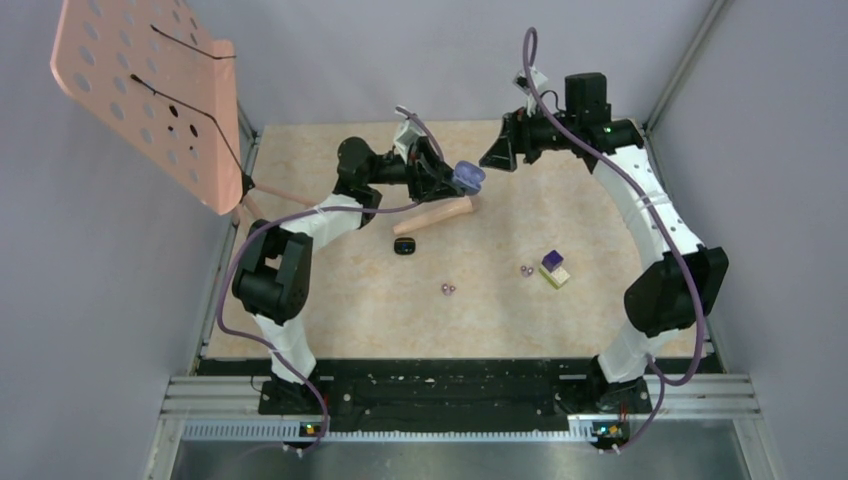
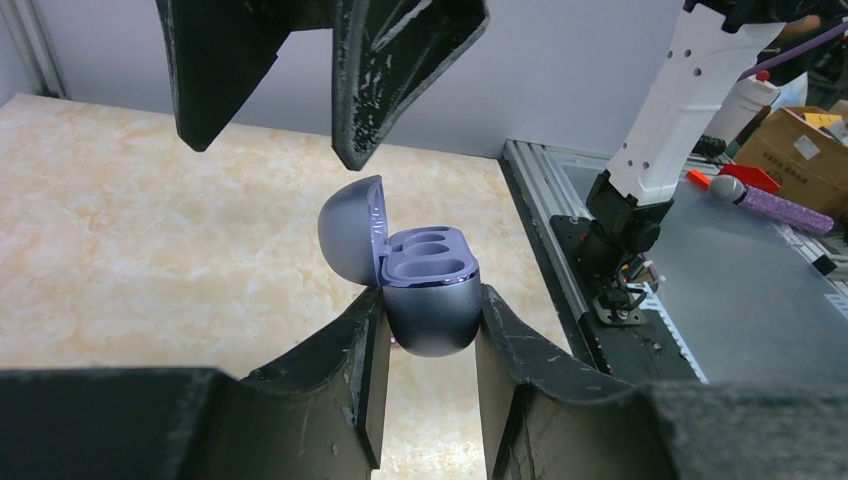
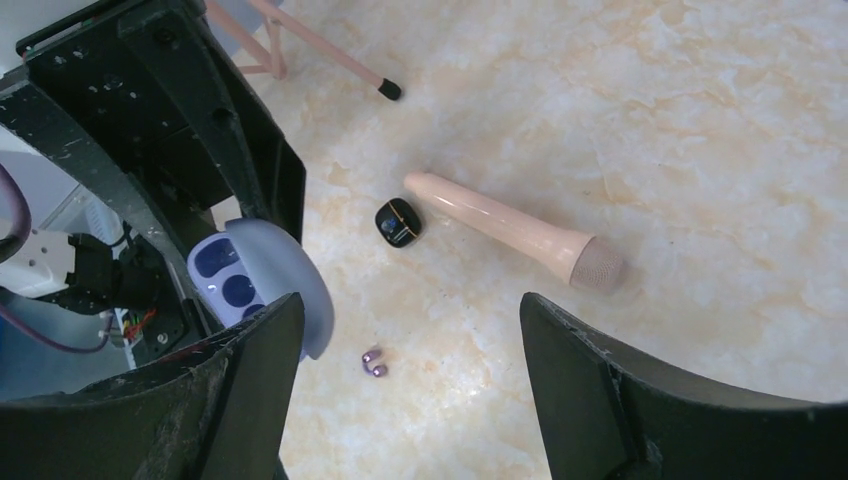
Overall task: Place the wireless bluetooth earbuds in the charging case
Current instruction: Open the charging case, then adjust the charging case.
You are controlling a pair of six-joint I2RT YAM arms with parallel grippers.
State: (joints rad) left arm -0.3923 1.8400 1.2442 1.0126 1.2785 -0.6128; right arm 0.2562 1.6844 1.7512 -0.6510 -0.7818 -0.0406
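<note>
My left gripper (image 1: 452, 178) (image 2: 430, 300) is shut on the lilac charging case (image 1: 467, 176) (image 2: 432, 288), held above the table with its lid (image 2: 350, 230) open and both wells empty. My right gripper (image 1: 497, 152) (image 3: 408, 305) is open and empty, close to the case's right side; the case shows by its left finger (image 3: 255, 280). A pair of glossy pinkish-purple earbuds (image 1: 449, 289) (image 3: 374, 362) lies on the table. A second pair (image 1: 526, 270) lies further right. A small black gadget (image 1: 404, 246) (image 3: 397, 222) lies below the case.
A pinkish microphone-like cylinder (image 1: 437, 217) (image 3: 510, 228) lies under the grippers. A purple-and-cream block (image 1: 554, 268) sits at the right. A pink perforated stand (image 1: 150, 90) leans at the far left, with one leg (image 3: 320, 45) on the table.
</note>
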